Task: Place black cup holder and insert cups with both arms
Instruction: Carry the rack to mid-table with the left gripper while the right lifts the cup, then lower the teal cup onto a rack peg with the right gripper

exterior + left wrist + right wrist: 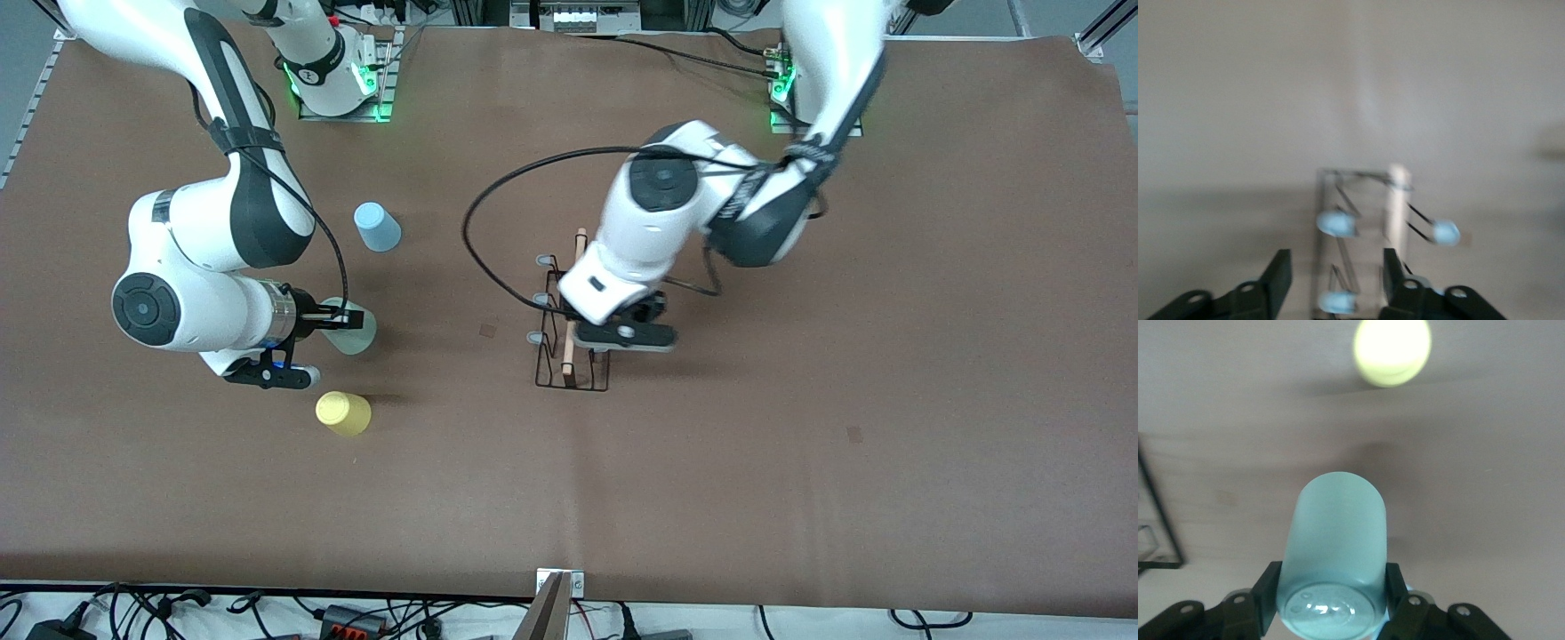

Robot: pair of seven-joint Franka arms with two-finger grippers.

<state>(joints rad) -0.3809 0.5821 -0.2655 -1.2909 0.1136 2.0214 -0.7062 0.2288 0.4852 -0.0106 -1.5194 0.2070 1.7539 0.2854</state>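
Now the black cup holder stands mid-desk, upright. Left pincer hangs over it, fingers spread w/ nothing between; the blurry wrist view suggests it's probably just above the prongs. Right pincer pinches the mint cup toward the right arm's end from the holder. Blue cup and yellow cup sit that way too. Risk: the left pincer could snag a prong and tip the holder; the squeezed mint cup could slip.

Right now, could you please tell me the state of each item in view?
Black cup holder: upright on the table, no cups on it.
Mint cup: gripped by right gripper.
Yellow cup: free on table.
Blue cup: free on table.
Left gripper: open over holder.
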